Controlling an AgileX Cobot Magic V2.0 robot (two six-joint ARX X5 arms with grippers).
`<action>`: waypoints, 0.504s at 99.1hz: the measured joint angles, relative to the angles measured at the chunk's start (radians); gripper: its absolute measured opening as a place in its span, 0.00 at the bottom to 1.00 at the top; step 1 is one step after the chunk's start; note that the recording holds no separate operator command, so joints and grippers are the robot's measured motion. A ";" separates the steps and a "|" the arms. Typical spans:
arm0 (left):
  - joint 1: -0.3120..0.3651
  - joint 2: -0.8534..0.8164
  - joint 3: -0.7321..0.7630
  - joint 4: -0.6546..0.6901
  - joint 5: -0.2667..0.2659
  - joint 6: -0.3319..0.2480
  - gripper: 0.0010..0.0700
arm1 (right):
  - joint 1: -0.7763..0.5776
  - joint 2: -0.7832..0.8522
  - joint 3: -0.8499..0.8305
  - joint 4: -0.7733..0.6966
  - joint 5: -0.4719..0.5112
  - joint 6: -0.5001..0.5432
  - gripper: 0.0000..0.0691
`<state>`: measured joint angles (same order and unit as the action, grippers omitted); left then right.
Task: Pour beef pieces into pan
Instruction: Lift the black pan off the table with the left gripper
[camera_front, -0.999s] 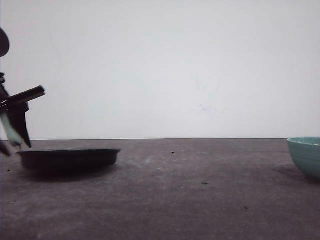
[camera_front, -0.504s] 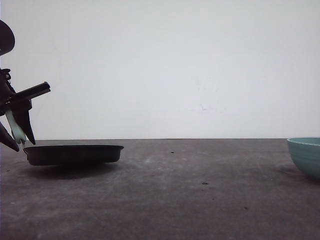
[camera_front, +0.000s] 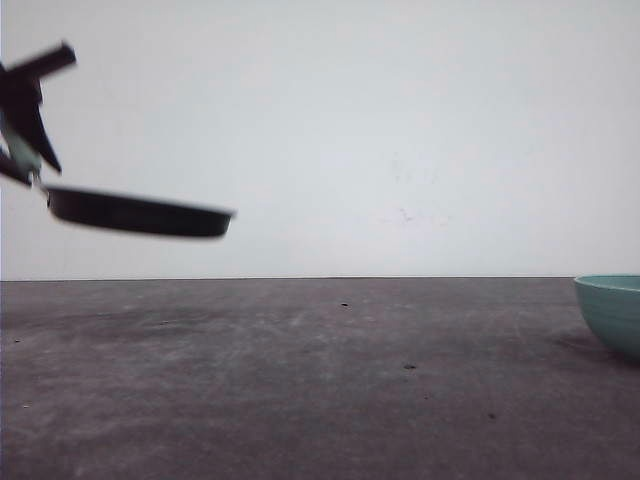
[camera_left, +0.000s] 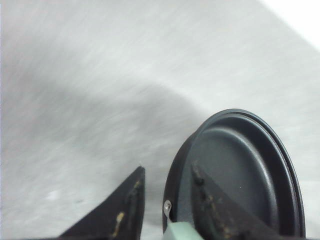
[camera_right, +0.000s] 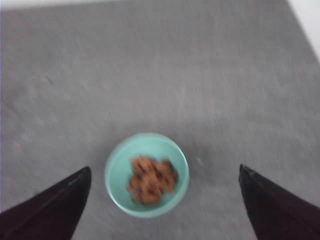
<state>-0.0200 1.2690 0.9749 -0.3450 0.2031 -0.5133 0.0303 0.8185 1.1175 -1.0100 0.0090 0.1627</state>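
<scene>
left gripper (camera_front: 22, 160) raised, jaws clamped on pan (camera_front: 135, 212) handle | right gripper (camera_right: 165, 200) jaws apart above bowl (camera_right: 146, 174)

Pan (camera_left: 250, 175): matt black, smooth, metal-looking, faint sheen along the ridged rim; side wall dull and dark in the front view (camera_front: 135, 212). Handle (camera_left: 182, 232): pale mint-green, smooth, plastic-looking, small shiny rivet at the joint. Left pincer (camera_left: 167, 197): matt black fingers, plastic-looking, scuffed with tan flecks on the inner edges. Right pincer (camera_right: 165, 192): same matt black finish, blurred. Bowl (camera_right: 116, 170): teal, smooth, soft gloss, ceramic or plastic, cannot tell which. Beef pieces (camera_right: 151, 180): reddish-brown, rough, lumpy, dull. Desk (camera_front: 320, 400): grey, matt, grainy, worn, pale scuffs and dark specks. Wall (camera_front: 400, 130): white, flat, matt.
</scene>
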 joint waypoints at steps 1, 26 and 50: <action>0.000 -0.006 0.000 -0.002 0.003 0.000 0.18 | 0.000 0.008 0.000 -0.003 0.004 -0.001 0.85; 0.000 -0.167 0.000 -0.107 0.041 -0.014 0.18 | -0.037 0.169 0.000 -0.040 0.062 -0.028 0.85; -0.013 -0.301 0.000 -0.256 0.043 -0.026 0.18 | -0.072 0.371 0.000 -0.148 -0.036 -0.029 0.85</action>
<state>-0.0334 0.9676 0.9749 -0.6014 0.2462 -0.5392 -0.0414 1.1896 1.1172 -1.1576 -0.0273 0.1333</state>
